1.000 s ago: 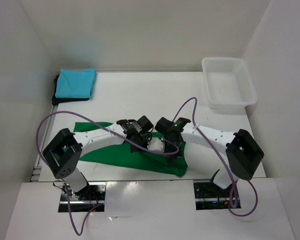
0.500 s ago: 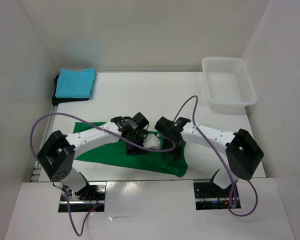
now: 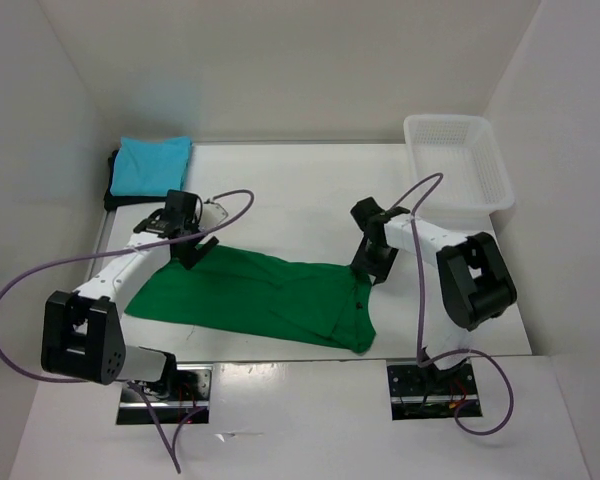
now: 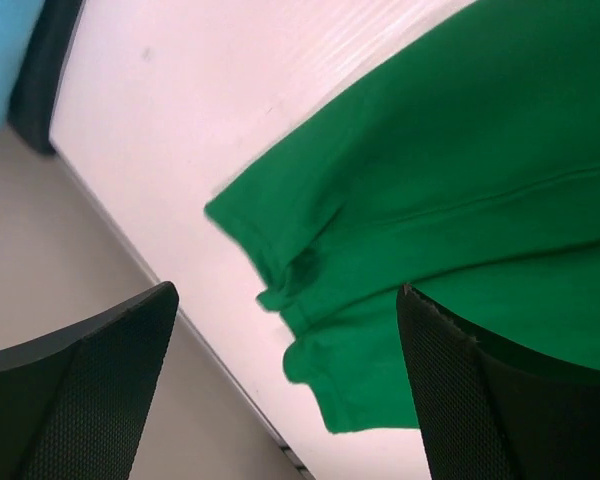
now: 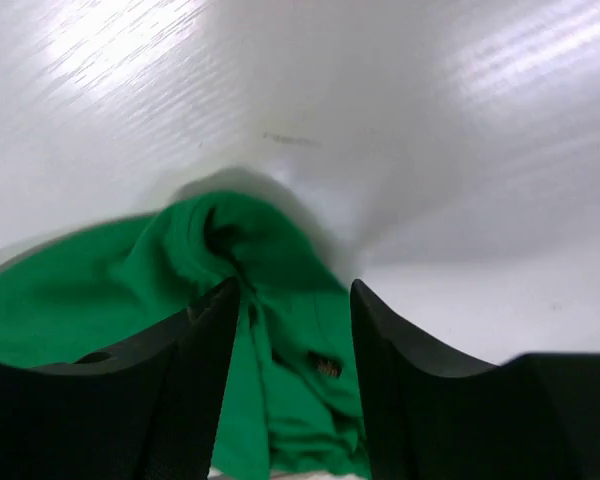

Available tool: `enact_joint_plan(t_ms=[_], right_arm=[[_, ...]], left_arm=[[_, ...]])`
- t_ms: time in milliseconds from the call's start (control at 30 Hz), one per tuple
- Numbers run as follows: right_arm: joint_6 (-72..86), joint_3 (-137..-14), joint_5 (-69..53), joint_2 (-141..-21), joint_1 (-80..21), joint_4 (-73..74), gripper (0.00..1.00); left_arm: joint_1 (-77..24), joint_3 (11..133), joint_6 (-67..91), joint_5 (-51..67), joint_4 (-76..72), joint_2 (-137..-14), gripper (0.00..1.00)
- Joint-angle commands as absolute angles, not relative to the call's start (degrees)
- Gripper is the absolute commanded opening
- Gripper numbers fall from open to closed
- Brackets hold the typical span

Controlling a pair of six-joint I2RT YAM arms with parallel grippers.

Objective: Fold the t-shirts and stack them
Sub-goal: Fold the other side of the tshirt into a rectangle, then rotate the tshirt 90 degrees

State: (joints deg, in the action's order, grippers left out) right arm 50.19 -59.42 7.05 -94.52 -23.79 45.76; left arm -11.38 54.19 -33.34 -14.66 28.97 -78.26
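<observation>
The bright green t-shirt [image 3: 270,300] lies spread in a long band along the front of the table. My left gripper [image 3: 193,247] hovers over its left end. In the left wrist view that gripper [image 4: 285,385] is open wide above a crumpled green sleeve [image 4: 310,290], gripping nothing. My right gripper [image 3: 373,266] is at the shirt's upper right corner. Seen from the right wrist, it [image 5: 292,335] is open, with bunched green cloth [image 5: 270,270] lying between its fingers on the table. The turquoise t-shirt [image 3: 152,165] lies folded on the black t-shirt [image 3: 126,203] at the back left.
A white mesh basket [image 3: 457,165] stands at the back right corner. White walls close in the table on the left, back and right. The table's left edge [image 4: 170,300] runs close beside the green sleeve.
Both grippers were shut together over the middle of the green shirt. They have opened and swung apart to its two ends, and the shirt now lies stretched out flatter.
</observation>
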Motion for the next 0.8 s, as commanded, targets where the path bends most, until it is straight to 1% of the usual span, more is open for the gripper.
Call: enact_joint_plan(t_ms=[0,100,133,200,233,267,300,367,400,500,533,567,633,667,700,767], right_arm=[[46.9,-61.1,9.1,-98.0,-23.4,40.7,0.55],[46.3,-60.6,8.5,-100.9,-23.4,38.7,0.55],[45.7,-60.6,8.5,-101.5,-23.4,38.7,0.55],[45.7,-59.9,7.9,-102.3,-23.4,37.3,0.55],[45.1,-59.9,7.9,-102.3,-22.9,37.3,0.53],[45.1,-59.4,7.3,-102.8,-22.9,35.9,0.50],[44.4,-59.4,7.3,-102.8,-22.3,35.9,0.43],[43.9,-59.4,6.1,-103.7,-21.8,35.2,0.36],[43.2,-60.8,6.1,-104.9,-21.8,35.2,0.28],[41.5,-64.0,6.1,-108.1,-21.8,36.3,0.15],[41.5,-67.2,7.7,-109.2,-21.8,36.8,0.08],[39.7,-69.2,8.5,-110.3,-21.8,37.3,0.05],[38.2,-77.5,10.3,-115.0,-21.8,39.5,0.00],[36.7,-81.1,12.1,-117.1,-21.8,40.2,0.00],[35.9,-89.6,13.1,-122.1,-21.3,42.2,0.00],[33.0,-100.5,15.6,-128.1,-21.3,44.6,0.02]], left_arm=[[-7.5,53.7,-29.6,-20.9,23.4,-77.5,0.96],[-2.1,54.2,-27.2,-21.4,21.0,-79.8,0.96],[1.5,54.9,-26.0,-20.6,21.0,-80.8,0.96],[6.7,57.7,-24.4,-17.9,21.5,-85.4,0.96],[10.9,61.3,-22.3,-16.7,22.4,-89.3,0.96],[12.3,63.1,-21.8,-16.2,23.1,-91.0,0.96],[13.3,64.4,-21.8,-16.2,23.6,-92.7,0.96],[13.8,65.6,-22.3,-16.2,22.8,-96.3,0.96],[13.8,65.7,-22.3,-16.2,22.1,-97.4,0.96],[13.8,67.4,-21.1,-16.9,22.8,-101.3,0.96],[14.5,68.0,-21.1,-16.9,22.8,-101.9,0.96],[14.5,68.0,-21.1,-16.9,22.8,-101.9,0.96],[15.9,68.0,-21.1,-16.3,23.4,-101.3,0.96],[17.0,68.6,-21.1,-16.3,24.8,-101.3,0.98],[17.7,68.6,-21.1,-15.7,25.4,-100.8,0.98],[18.7,70.0,-22.4,-15.7,27.7,-100.2,0.98]])
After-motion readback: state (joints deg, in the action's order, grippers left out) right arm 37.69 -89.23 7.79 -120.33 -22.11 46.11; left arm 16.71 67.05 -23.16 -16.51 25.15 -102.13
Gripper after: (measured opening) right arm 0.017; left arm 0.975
